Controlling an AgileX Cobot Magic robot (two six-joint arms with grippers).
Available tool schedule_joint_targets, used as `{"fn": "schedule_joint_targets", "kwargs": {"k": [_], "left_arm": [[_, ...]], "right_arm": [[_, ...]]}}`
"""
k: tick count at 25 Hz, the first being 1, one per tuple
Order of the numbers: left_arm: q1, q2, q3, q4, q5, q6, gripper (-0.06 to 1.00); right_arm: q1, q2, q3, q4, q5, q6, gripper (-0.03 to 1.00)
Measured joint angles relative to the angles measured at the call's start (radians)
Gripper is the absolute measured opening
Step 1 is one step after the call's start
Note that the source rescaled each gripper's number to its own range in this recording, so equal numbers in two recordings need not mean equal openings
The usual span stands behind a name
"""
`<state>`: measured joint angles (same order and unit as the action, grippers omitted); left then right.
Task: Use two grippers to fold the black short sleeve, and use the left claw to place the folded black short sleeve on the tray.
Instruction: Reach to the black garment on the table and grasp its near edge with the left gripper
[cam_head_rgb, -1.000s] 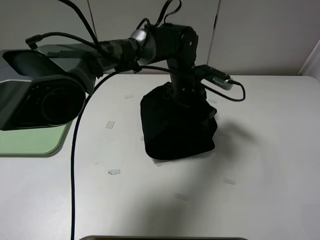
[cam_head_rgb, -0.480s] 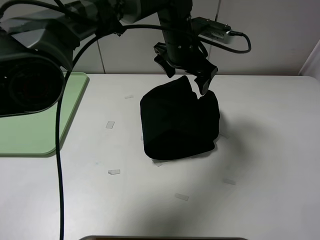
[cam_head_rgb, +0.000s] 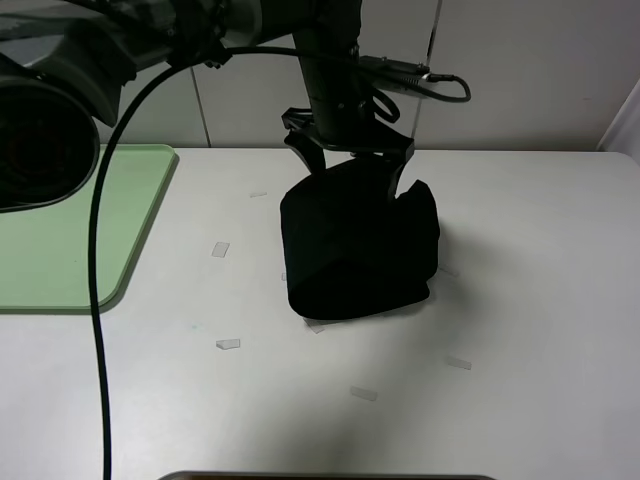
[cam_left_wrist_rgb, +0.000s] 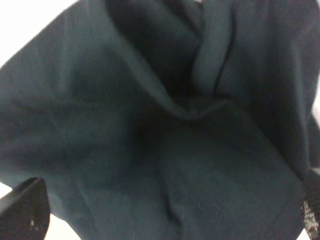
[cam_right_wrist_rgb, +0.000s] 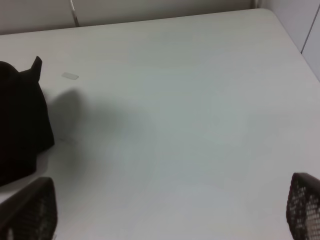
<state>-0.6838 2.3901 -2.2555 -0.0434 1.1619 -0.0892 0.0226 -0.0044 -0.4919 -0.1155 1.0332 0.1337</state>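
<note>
Now I am hovering the left gripper (cam_head_rgb: 350, 168), jaws spread and empty, over the folded black short sleeve (cam_head_rgb: 358, 250) mid-desk (cam_head_rgb: 520, 300), lining up its carry to the tray (cam_head_rgb: 70, 245); right gripper (cam_right_wrist_rgb: 165, 212) is idling, jaws wide.

Lab bench: bare white table (cam_head_rgb: 520, 330)

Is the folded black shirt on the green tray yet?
No: the black short sleeve sits bundled on the white table, well apart from the tray at the left edge, with the left claw at its top.
</note>
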Motion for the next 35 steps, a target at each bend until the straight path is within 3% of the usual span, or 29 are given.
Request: {"fn": "schedule_joint_targets", "kwargs": {"k": [11, 16, 26, 31, 35], "left_arm": [[0.004, 0.0, 0.051, -0.018, -0.001, -0.085, 1.0], [0.018, -0.007, 0.065, -0.019, -0.001, -0.077, 1.0], [0.084, -0.18, 0.356, -0.023, -0.008, -0.029, 1.0], [0.09, -0.24, 0.563, -0.07, -0.163, -0.031, 1.0], [0.089, -0.235, 0.651, -0.135, -0.329, -0.031, 1.0]], "right_arm": [[0.0, 0.0, 0.0, 0.0, 0.0, 0.0, 1.0], [0.0, 0.0, 0.0, 0.0, 0.0, 0.0, 1.0], [0.0, 0.0, 0.0, 0.0, 0.0, 0.0, 1.0], [0.0, 0.0, 0.0, 0.0, 0.0, 0.0, 1.0], [0.0, 0.0, 0.0, 0.0, 0.0, 0.0, 1.0]]}}
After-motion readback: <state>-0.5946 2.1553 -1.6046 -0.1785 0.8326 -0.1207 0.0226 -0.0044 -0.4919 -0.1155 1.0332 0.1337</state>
